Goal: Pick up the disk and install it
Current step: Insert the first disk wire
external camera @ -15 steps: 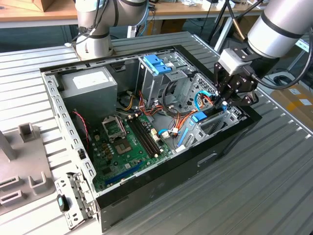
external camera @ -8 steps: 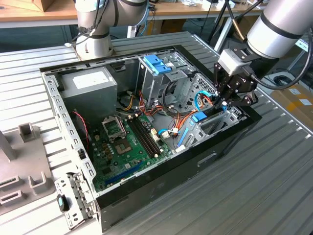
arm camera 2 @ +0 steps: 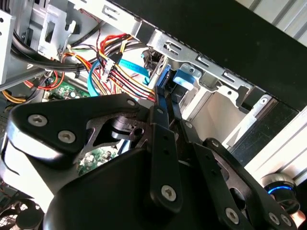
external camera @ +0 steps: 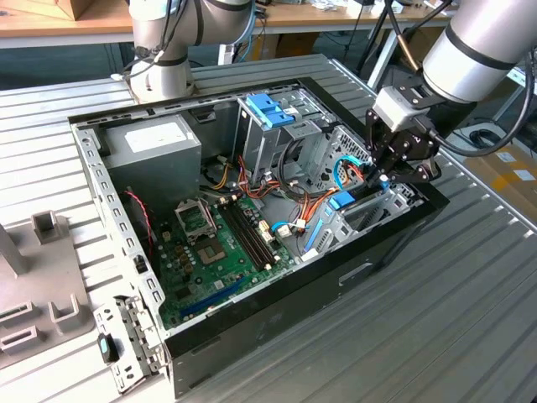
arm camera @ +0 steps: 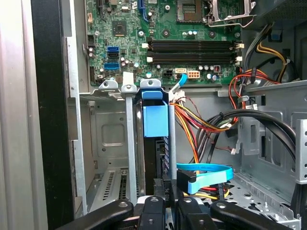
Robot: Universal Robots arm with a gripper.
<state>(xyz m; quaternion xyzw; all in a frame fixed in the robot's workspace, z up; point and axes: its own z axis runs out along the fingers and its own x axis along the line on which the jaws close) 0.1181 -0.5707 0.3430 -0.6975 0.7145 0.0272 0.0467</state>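
Note:
The disk (arm camera: 156,120) stands on edge in a narrow metal bay at the corner of the open computer case (external camera: 336,269), its blue carrier end facing the motherboard. In the exterior view the disk's blue end (external camera: 340,200) shows just below my gripper (external camera: 382,178). In both wrist views my gripper (arm camera: 165,190) (arm camera 2: 163,93) reaches down into the bay with its two black fingers drawn close on the disk's thin blue-railed edge (arm camera 2: 164,76). Most of the disk's face is hidden by the bay walls.
A bundle of red, orange and light-blue cables (arm camera: 206,127) crowds the bay's side. The green motherboard (external camera: 218,243), a grey power-supply box (external camera: 155,151) and a metal drive cage with a blue latch (external camera: 270,109) fill the case. A second arm's base (external camera: 164,59) stands behind.

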